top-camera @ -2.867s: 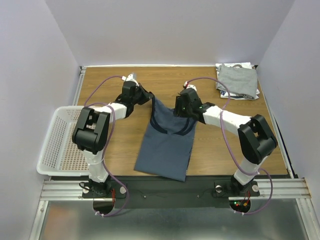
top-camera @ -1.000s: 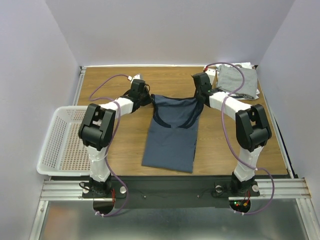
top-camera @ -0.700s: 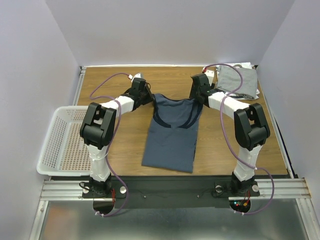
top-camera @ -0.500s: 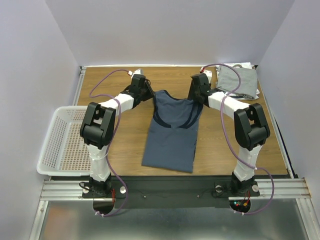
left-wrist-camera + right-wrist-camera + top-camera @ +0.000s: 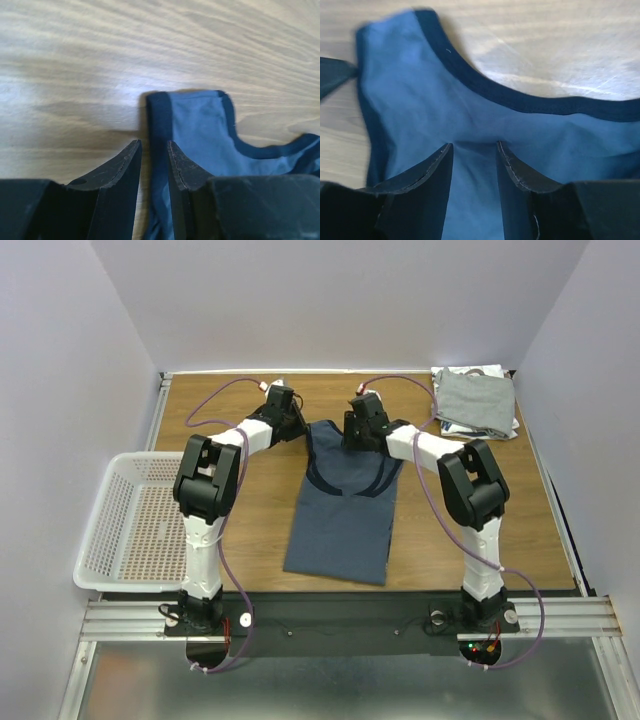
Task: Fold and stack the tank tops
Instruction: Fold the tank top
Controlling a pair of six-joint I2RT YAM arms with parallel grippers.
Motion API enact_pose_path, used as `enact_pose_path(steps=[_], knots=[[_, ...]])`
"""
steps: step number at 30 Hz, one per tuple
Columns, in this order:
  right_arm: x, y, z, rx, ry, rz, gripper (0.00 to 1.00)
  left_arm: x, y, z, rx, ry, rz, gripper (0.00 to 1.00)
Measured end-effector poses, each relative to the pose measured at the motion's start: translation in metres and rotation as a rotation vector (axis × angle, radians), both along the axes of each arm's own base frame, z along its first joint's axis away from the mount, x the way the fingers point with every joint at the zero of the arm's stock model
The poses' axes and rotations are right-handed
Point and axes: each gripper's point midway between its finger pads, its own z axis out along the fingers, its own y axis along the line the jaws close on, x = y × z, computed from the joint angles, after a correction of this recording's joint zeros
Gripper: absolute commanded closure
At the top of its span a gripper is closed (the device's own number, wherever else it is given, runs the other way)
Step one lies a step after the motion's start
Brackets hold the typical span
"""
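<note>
Got the slate-blue tank top [image 5: 340, 510] lying flat in the middle of the table [image 5: 260, 530], straps toward the far edge. Seeing fingers spread and pinching nothing on both: left gripper [image 5: 153, 145] at the left strap's edge, right gripper [image 5: 474, 146] over the neckline. Looks light, soft, floppy, so probably best pinched at both navy-trimmed straps. Can't spot any readable print or label.

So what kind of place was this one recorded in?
Probably a lab test cell: plain pale walls box in a wooden table, with a metal mounting rail along its near edge.
</note>
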Motion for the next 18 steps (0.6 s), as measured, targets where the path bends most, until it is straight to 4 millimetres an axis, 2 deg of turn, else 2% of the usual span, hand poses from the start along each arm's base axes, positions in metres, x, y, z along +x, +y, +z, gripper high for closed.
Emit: enact_pose_path(steps=[4, 5, 10, 14, 18], knots=[[-0.001, 0.001, -0.026, -0.008, 0.050, 0.006, 0.54, -0.004, 0.005, -0.005, 0.018, 0.025, 0.013, 0.62], [0.002, 0.002, -0.029, -0.008, 0.051, 0.003, 0.50, -0.004, 0.006, -0.006, 0.018, 0.029, 0.016, 0.62], [0.020, 0.001, -0.024, -0.028, 0.011, -0.030, 0.35, 0.000, 0.002, -0.004, 0.002, 0.029, 0.002, 0.61], [0.029, 0.001, -0.025, -0.043, -0.008, -0.049, 0.34, 0.007, -0.004, -0.001, -0.022, 0.017, -0.016, 0.60], [0.031, 0.000, -0.025, -0.049, -0.012, -0.056, 0.34, 0.014, -0.008, -0.009, -0.042, 0.030, -0.025, 0.60]])
